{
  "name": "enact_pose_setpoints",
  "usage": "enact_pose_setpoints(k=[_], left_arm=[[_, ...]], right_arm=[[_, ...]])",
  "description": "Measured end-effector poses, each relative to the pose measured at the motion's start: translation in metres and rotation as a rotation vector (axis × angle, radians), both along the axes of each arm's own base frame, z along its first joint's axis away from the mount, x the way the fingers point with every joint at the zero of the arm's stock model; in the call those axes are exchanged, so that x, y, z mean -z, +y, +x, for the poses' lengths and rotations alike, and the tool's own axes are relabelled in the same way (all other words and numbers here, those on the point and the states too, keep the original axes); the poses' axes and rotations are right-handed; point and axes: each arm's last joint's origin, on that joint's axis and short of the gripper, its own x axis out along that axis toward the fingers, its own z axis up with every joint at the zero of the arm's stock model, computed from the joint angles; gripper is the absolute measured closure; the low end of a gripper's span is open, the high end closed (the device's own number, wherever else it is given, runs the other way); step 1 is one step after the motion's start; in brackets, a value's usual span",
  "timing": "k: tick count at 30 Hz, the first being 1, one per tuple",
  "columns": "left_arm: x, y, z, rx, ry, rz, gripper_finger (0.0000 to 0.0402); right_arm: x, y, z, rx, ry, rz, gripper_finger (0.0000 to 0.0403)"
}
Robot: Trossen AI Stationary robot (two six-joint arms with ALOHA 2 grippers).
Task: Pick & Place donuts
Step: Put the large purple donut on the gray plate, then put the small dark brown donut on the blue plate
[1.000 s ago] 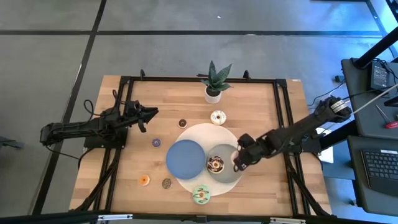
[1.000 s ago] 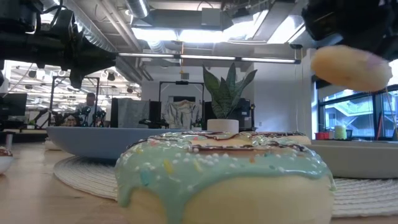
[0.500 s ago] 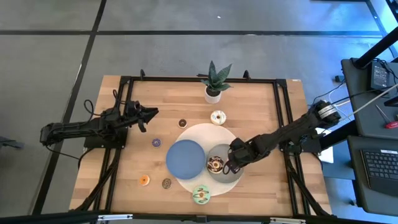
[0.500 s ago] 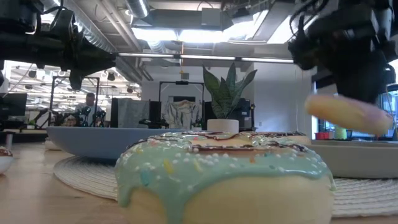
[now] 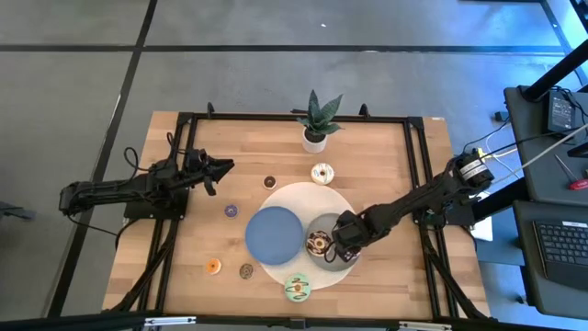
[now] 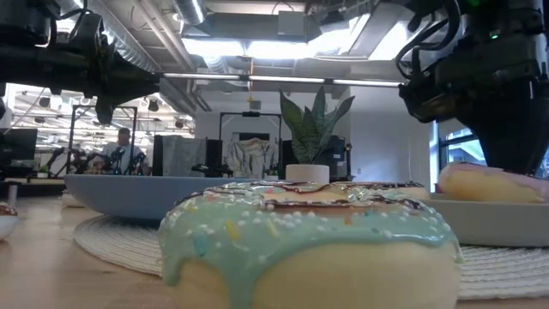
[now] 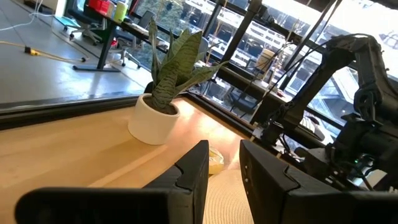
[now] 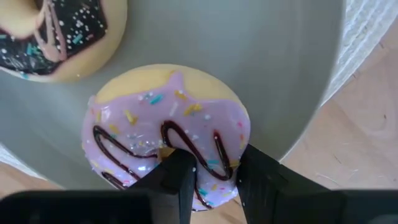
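Observation:
My right gripper (image 5: 342, 248) hangs over the grey plate (image 5: 342, 265), shut on the pink iced donut (image 8: 166, 134). That donut lies on the plate (image 6: 480, 219) beside the chocolate donut (image 5: 319, 244). The white donut (image 5: 322, 173) sits on the wood near the plant. The green donut (image 5: 297, 288) lies at the near edge of the mat. The brown (image 5: 269, 182), purple (image 5: 231, 211), orange (image 5: 213, 267) and dark (image 5: 246, 271) mini rings lie flat on the table. My left gripper (image 5: 220, 167) waits open at the table's left. My right gripper pinches the pink donut's ring on the side nearest the wrist (image 8: 211, 168), coming from above with the fingers pointing down. One finger (image 8: 177, 177) stands near the hole, the other (image 8: 261, 174) at the outer rim. The donut (image 6: 493, 183) lies flat on the grey plate.
A blue plate (image 5: 274, 233) lies left of the grey one on a round white mat (image 5: 303, 193). A potted plant (image 5: 315, 124) stands at the far edge. Black frame rails run along the table's left and right sides. Bare wood shows on the left half.
My right gripper has moved toward the table's left and down, carrying the pink donut from the air onto the grey plate beside the chocolate donut. The donut now rests on the plate, with the fingers still on it.

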Motion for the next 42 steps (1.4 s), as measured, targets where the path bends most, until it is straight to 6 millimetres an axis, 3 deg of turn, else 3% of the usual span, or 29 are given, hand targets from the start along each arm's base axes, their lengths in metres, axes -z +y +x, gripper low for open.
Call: enact_pose_setpoints(k=[6,16,22,28,34,38,42], left_arm=[[0.0,0.0,0.0,0.0,-0.001,0.0,0.0315],[0.0,0.0,0.0,0.0,-0.001,0.0,0.0315],[0.0,0.0,0.0,0.0,-0.003,0.0,0.0315],[-0.004,0.0,0.0,0.01,-0.104,-0.132,0.0315],[-0.005,-0.001,0.0,0.038,-0.175,-0.272,0.0315],[-0.006,-0.004,0.001,0.177,-0.183,-0.34,0.0315],[-0.017,-0.008,0.001,0.275,-0.195,-0.348,0.0315]], right_arm=[[0.0,0.0,0.0,-0.002,-0.006,0.001,0.0293],[0.0,0.0,0.0,0.0,-0.006,0.0,0.0213],[-0.008,0.001,0.004,0.001,-0.014,-0.003,0.0194],[-0.035,-0.002,0.002,0.008,0.029,-0.107,0.0192],[-0.073,-0.005,0.004,-0.043,-0.075,-0.199,0.0192],[-0.092,-0.011,-0.006,-0.039,-0.175,-0.261,0.0192],[-0.098,-0.014,-0.025,0.022,-0.242,-0.367,0.0192]])
